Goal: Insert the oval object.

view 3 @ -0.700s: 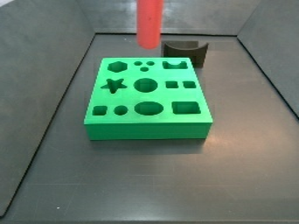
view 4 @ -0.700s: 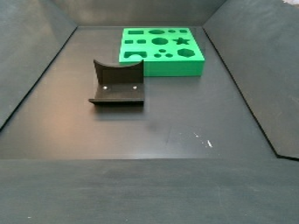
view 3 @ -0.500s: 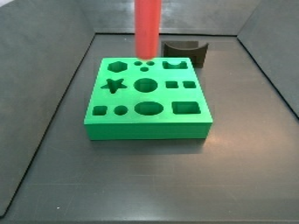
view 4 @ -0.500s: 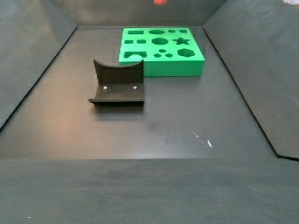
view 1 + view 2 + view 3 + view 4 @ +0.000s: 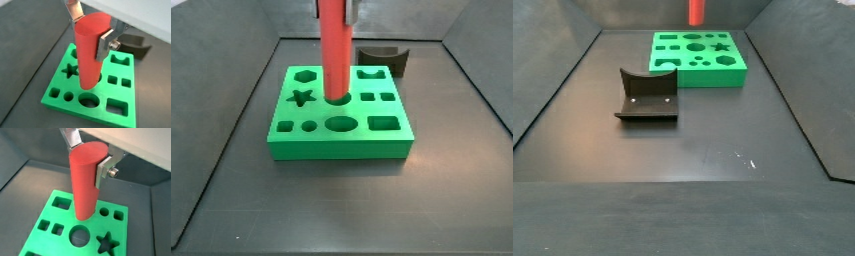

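Note:
My gripper (image 5: 90, 27) is shut on the top of the oval object (image 5: 90, 52), a long smooth red-orange peg held upright; it shows in both wrist views (image 5: 85, 178). The silver fingers (image 5: 105, 42) clamp its sides. In a side view the peg (image 5: 331, 50) hangs over the middle of the green block (image 5: 385, 140), its lower end above the holes near the round one (image 5: 337, 97) and just behind the oval hole (image 5: 341, 124). In a side view only the peg's lower end (image 5: 696, 12) shows, above the green block (image 5: 714, 75). The gripper (image 5: 334, 5) sits at the frame's top edge.
The fixture (image 5: 647, 97), a dark bracket on a base plate, stands on the floor apart from the green block. In a side view it appears as a dark grey curved piece (image 5: 382, 60) behind the block. Dark walls bound the floor on both sides.
The peg has moved from behind the block's far edge to above its middle holes, and its lower end sits lower.

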Motion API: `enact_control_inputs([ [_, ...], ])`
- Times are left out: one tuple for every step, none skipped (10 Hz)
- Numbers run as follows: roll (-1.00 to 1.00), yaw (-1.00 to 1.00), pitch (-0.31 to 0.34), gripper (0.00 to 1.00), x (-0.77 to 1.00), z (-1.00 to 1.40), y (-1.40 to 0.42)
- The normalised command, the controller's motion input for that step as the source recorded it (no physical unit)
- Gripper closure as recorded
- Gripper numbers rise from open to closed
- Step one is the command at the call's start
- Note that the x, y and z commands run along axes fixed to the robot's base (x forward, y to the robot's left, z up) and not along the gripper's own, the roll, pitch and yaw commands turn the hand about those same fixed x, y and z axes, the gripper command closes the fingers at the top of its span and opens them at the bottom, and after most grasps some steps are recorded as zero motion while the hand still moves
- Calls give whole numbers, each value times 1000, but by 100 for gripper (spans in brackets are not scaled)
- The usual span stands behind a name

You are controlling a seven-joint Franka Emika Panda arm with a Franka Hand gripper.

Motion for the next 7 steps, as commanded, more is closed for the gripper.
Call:
enact_control_inputs([
  [-56,-1000,0,100,0,-203,-20],
  [-61,-1000,-80,100,0,-240,-80],
  [-51,-1000,-113,100,0,-286,-83],
  [-60,-994,-139,100,0,-311,-89],
  [-63,-974,-153,100,0,-323,-103],
  [-73,-974,-124,100,0,-283,-100],
  [-79,-989,-76,100,0,-234,-74],
])
